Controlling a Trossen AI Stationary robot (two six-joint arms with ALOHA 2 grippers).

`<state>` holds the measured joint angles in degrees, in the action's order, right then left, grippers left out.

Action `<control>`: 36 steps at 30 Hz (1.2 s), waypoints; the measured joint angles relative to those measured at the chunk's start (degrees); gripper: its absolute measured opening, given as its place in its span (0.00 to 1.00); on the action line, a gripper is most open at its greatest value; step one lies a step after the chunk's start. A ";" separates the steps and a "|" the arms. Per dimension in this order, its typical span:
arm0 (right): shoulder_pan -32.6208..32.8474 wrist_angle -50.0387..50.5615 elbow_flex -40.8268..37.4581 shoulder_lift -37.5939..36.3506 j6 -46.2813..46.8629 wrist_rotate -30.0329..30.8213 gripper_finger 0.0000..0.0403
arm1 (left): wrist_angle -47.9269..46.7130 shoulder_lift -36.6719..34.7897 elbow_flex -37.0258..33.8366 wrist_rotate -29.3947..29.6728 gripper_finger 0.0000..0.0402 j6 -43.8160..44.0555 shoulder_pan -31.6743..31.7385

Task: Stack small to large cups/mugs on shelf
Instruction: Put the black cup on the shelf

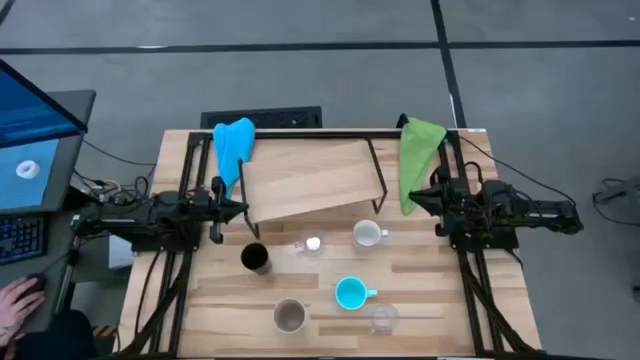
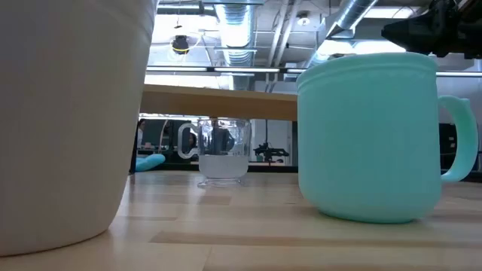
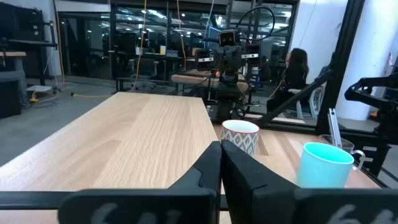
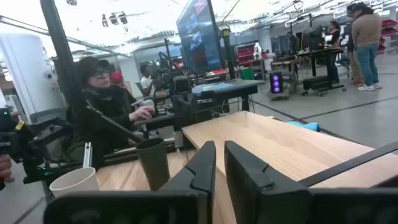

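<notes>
Six cups (image 1: 349, 293) before shelf (image 1: 310, 178)
</notes>
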<state>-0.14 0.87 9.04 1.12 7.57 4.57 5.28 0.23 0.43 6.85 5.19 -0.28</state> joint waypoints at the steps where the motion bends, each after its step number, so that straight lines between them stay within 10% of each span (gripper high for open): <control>1: 0.00 0.00 0.00 0.00 0.00 0.00 0.15 | 0.00 0.00 0.00 0.00 0.00 0.00 -0.01; 12: 0.00 -0.83 -0.03 0.00 -0.04 0.49 0.15 | 0.47 -0.01 0.22 -0.02 0.00 1.47 -0.01; 22: 0.00 -26.64 8.50 1.74 -9.63 6.17 0.15 | 10.99 1.71 14.00 0.70 0.00 4.04 -0.02; 28: 0.02 -12.27 25.77 13.54 -12.46 7.49 0.15 | -0.63 11.66 32.92 0.61 0.00 7.42 -0.02; 36: 0.61 20.40 49.06 36.80 -1.40 6.22 0.15 | -39.43 31.26 57.17 -2.95 0.00 21.97 -0.04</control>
<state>0.46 21.27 58.09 37.92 6.17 10.79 -34.15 31.49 57.60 3.90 27.16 -0.32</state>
